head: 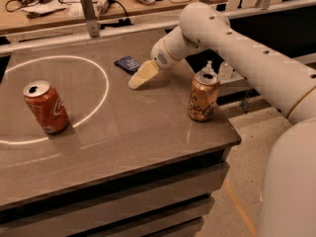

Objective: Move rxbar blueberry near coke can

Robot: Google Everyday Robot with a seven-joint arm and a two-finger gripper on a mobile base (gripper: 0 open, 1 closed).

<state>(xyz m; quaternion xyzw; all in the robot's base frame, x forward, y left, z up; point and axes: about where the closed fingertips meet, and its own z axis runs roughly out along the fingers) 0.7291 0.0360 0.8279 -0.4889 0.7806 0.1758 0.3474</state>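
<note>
Pointing down and to the left, the gripper (pixel 136 81) sits low over the table (pixel 138 132), near its far side. It looks like one pale wedge from here, so I cannot tell if it is open or closed. It is not holding anything that I can see.

The rxbar blueberry (pixel 127 63) lies flat on the table just beside the gripper, a little past its tip, toward the far edge and a bit to the left. The two are very close, but I cannot tell if they touch. The bar's long side seems to run mostly left to right, tipped a little. I think the gripper must go back and over a bit to get on top of the bar. There is only one arm, so that arm has to do it.

The bar is small, flat and dark blue, with some pale marks on top that are too small to read. It looks thin, so it may be hard to pinch off the table.

The coke can (pixel 46 106) stands upright, well apart from the bar, far to the left and nearer the front. It is red-orange with a silver top. A white ring (pixel 105 83) on the table curves between them. A tan can (pixel 203 97) stands on the right, near the table's edge.
</note>
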